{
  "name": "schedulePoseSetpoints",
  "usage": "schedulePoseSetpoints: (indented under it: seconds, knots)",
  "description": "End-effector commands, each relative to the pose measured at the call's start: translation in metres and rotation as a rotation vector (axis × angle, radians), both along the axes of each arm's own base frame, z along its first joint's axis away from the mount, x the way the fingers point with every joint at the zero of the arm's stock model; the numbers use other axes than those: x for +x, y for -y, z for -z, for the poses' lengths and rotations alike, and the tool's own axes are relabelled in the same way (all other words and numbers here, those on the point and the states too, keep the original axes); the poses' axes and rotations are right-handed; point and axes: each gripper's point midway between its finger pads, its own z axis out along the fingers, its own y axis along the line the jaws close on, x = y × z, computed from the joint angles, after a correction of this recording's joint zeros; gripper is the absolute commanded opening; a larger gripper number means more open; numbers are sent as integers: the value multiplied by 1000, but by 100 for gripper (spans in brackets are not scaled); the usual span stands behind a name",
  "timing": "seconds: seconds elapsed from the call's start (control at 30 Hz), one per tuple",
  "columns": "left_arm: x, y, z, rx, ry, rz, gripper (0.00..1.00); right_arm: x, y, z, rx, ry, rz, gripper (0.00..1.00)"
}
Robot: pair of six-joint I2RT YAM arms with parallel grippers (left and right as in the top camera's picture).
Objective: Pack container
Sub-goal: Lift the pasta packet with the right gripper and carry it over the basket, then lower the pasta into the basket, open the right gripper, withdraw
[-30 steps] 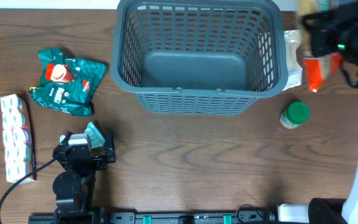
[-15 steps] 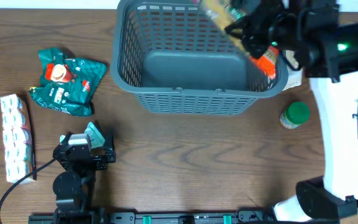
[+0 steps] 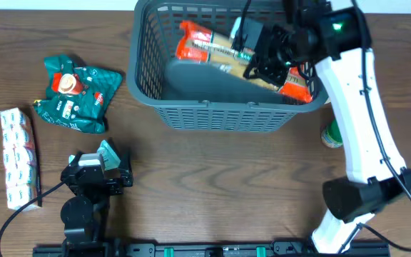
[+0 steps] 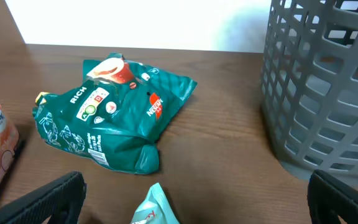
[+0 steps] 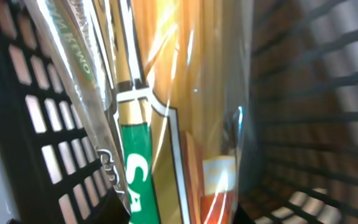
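At 12 o'clock on surface (image 3: pixel 212 193): dark grey lattice container (image 3: pixel 220 114), upright. Inside it, w/ right jaws clamped shut on it: spaghetti pack (image 3: pixel 209 48), slanted 10-to-4. At 7 o'clock: left jaws wide open, gripping nothing, teal sachet (image 3: pixel 109 151) between them on surface. At 9–10 o'clock: green coffee pouch (image 3: pixel 73 93), white multipack (image 3: pixel 16 157). At 3 o'clock, partly hidden by right arm (image 3: pixel 355 107): green-lid jar (image 3: pixel 330 134).

Overhead, light falls bright and even on the table (image 3: pixel 227 185), with a soft shadow under the container (image 3: pixel 220 114) toward 6 o'clock. The left wrist view is sharp, its wall (image 4: pixel 135 22) blown white at 12 o'clock. The right wrist view is blurred, with glare streaking the pasta packet (image 5: pixel 185 93).
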Motion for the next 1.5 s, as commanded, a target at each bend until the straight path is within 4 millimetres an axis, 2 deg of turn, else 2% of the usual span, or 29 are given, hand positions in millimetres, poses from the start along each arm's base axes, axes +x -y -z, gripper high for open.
schedulePoseSetpoints:
  seconds: [0.0,0.17,0.83,1.0,1.2,1.4,1.43,1.47]
  knots:
    - [0,1,12,6,-25,9,99,-10,-18,-11,75,2,-108,1]
    - [0,1,12,6,-25,9,99,-17,-19,15,55,-102,-135,1]
    - [0,1,12,6,-25,9,99,-30,-34,19,57,-136,-180,1]
    - [0,1,12,6,-25,9,99,-31,-33,32,49,-163,-177,1]
    - [0,1,12,6,-25,9,98,-29,-34,62,41,-210,-160,1]
    - [0,1,12,6,-25,9,99,-28,-33,67,42,-223,-143,1]
    - [0,1,12,6,-25,9,99,-27,-33,67,42,-223,-132,5]
    - [0,1,12,6,-25,9,99,-25,-32,68,36,-225,-110,39]
